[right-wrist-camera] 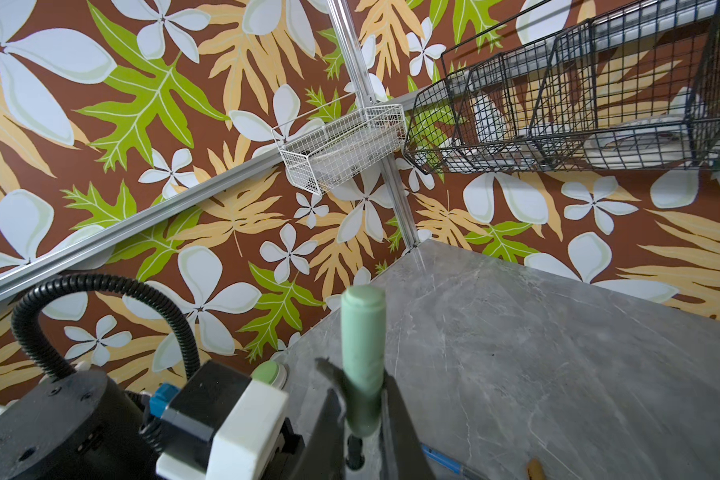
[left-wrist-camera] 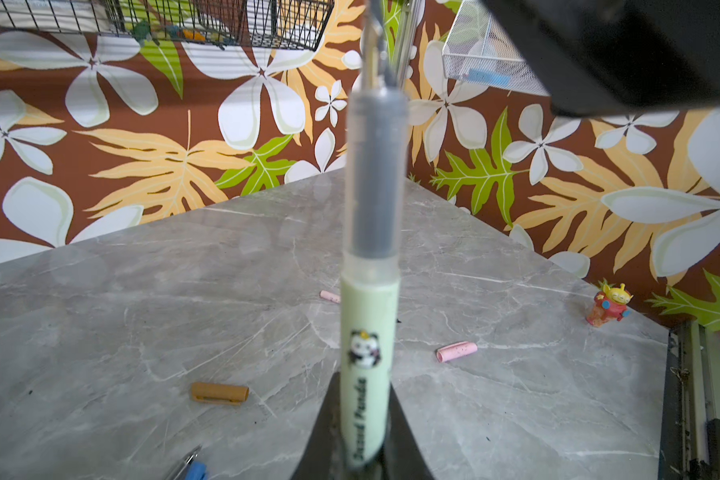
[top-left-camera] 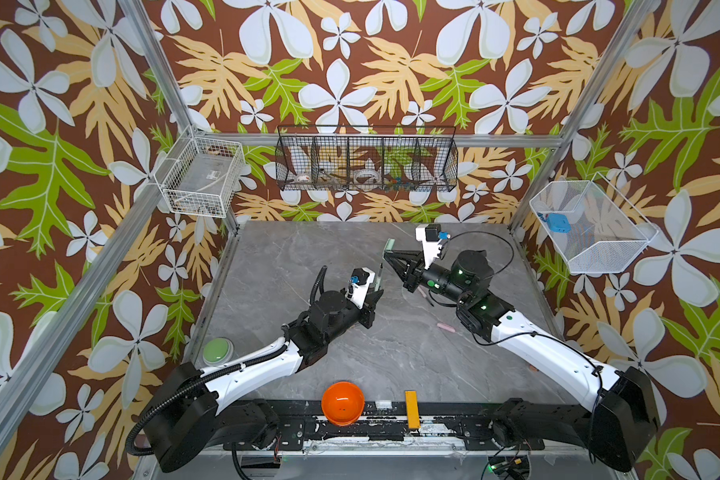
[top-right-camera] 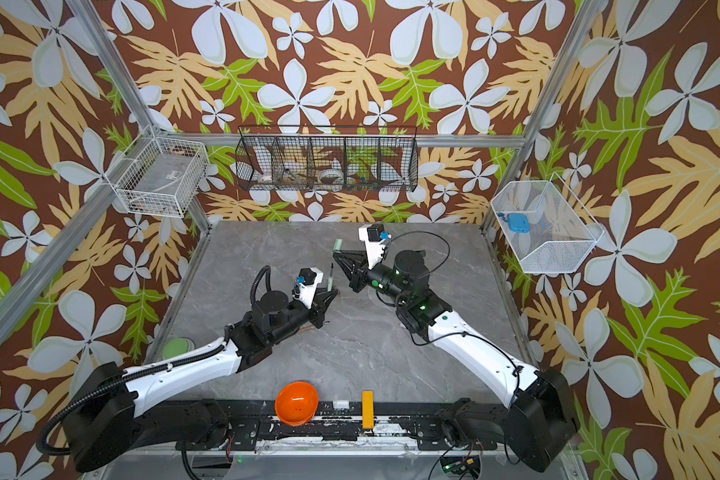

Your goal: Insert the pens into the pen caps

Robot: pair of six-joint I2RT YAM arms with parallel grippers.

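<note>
Left hand clamped on lower barrel of pale green pen, tip end up and clear of the fingers – keeps the whole nib section free to take a cap. Right hand clamped on matching pale green cap, rounded closed end sticking out past the fingers; open end sits down between the jaws, can't see it. Both held in the air over the tabletop, near each other but apart, cap toward the back wall – looks like a pre-mate pose, alignment not done yet. Pink cap, brown cap and blue pen lie loose on the tabletop, waiting their turn
</note>
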